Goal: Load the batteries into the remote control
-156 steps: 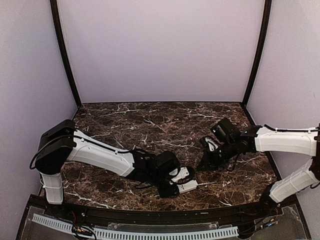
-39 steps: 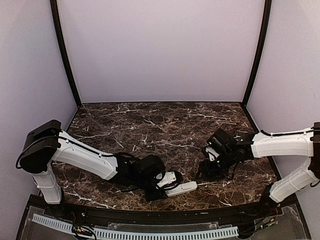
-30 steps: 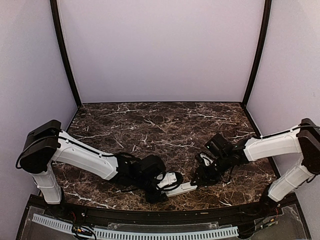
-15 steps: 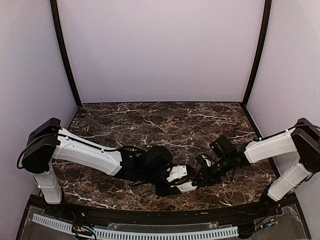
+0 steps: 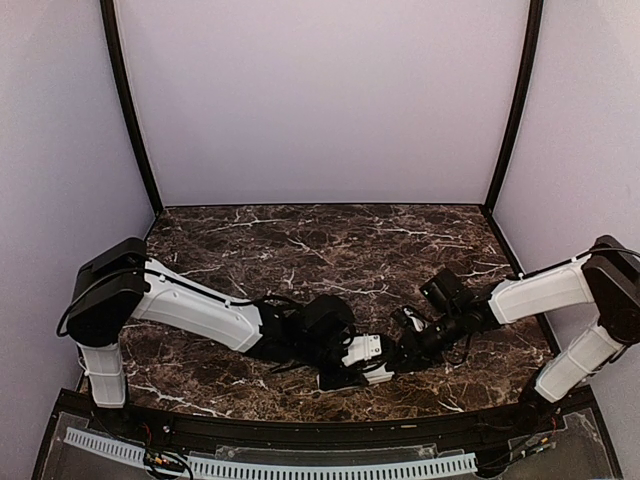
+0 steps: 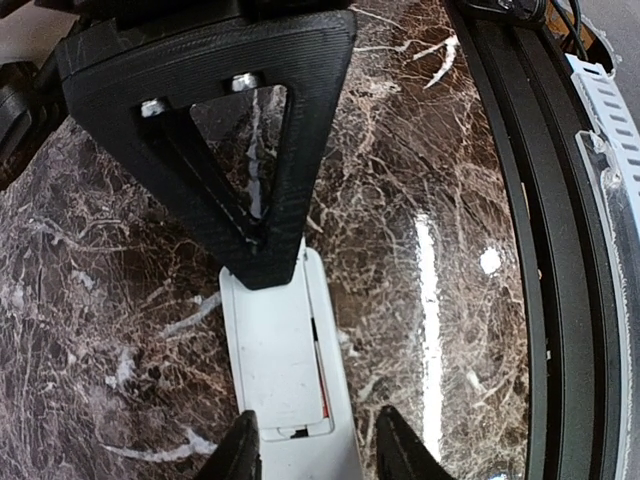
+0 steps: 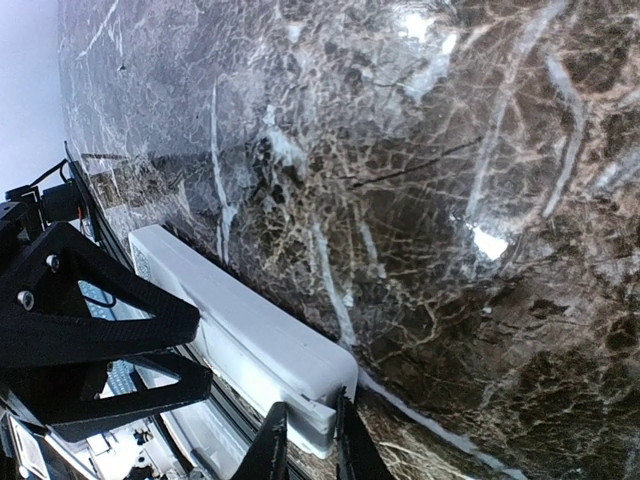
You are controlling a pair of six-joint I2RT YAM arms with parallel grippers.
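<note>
Your left gripper (image 6: 318,452) has the remote control (image 6: 282,360) between its fingers; can't tell if they clamp it. Your right gripper (image 7: 308,440) pinches its other end, marble table (image 6: 420,150) under the fingers.

2 white arms (image 5: 200,310), black joints, black grippers (image 6: 315,455).

Table (image 5: 300,240): dark brown marble-pattern top with white veining, glare spots showing in both wrist views. One item lay on it, the white remote control (image 6: 285,370), near the black front rail (image 6: 540,250) and running roughly along it. Whether the bar sat fully flat could not be told.
</note>
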